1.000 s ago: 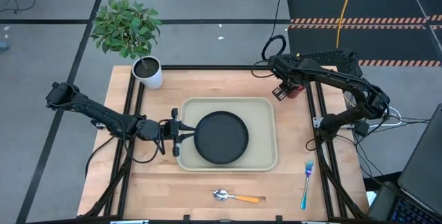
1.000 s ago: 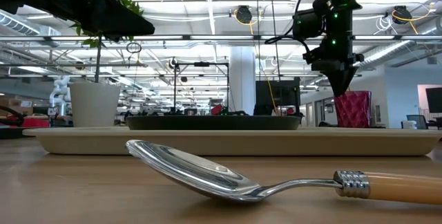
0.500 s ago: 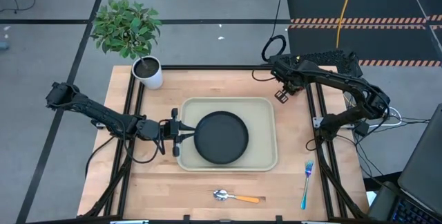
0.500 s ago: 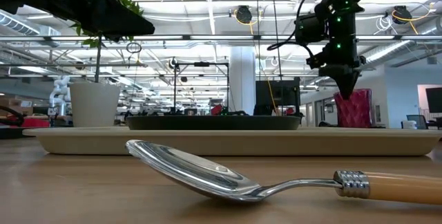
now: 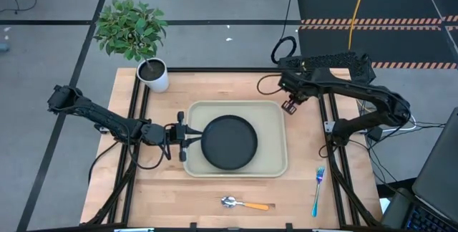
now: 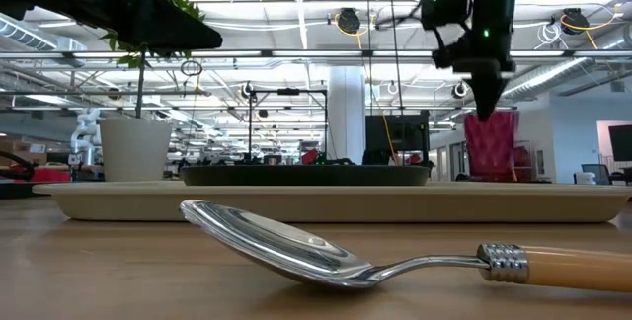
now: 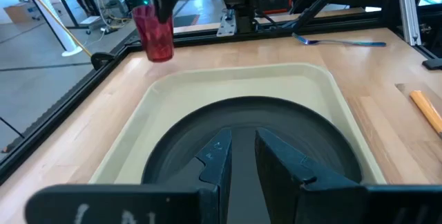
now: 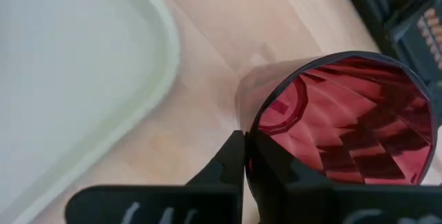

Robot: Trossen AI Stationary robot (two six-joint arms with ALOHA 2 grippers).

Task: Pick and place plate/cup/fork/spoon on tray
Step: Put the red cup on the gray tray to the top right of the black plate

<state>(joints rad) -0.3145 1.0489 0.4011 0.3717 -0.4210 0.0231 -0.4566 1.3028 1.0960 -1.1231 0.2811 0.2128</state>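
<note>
The black plate [image 5: 229, 142] lies on the beige tray [image 5: 273, 112]. My left gripper [image 5: 192, 141] reaches level over the plate's left rim [image 7: 173, 156], its fingers a narrow gap apart. My right gripper [image 5: 289, 104] is shut on the red cup [image 8: 345, 131], just beyond the tray's far right corner. The cup [image 7: 157, 32] also shows in the left wrist view and, as the red cup [image 6: 491, 147], in the low view. The orange-handled spoon [image 5: 243, 204] and the blue-handled fork [image 5: 317, 190] lie flat on the wood near the front edge. My left gripper's fingers [image 7: 215, 160] lie over the plate's left rim, coming level from the table's left; I cannot tell whether they touch it. My right gripper holds the cup by its rim [image 8: 257, 128], one finger inside and one outside. The fingers come steeply from above. The cup hangs upright below them, a little clear of the wood.
A white pot with a green plant [image 5: 152, 74] stands at the table's far left corner. Black frame rails [image 5: 330, 128] run along the table's left and right sides. Bare wood lies between the tray and the front edge, around the spoon and fork.
My right gripper has gone toward the table's left and near edges, up to the tray's far right corner, rising a little. The red cup has come along with it, upright, lifted off the wood.
</note>
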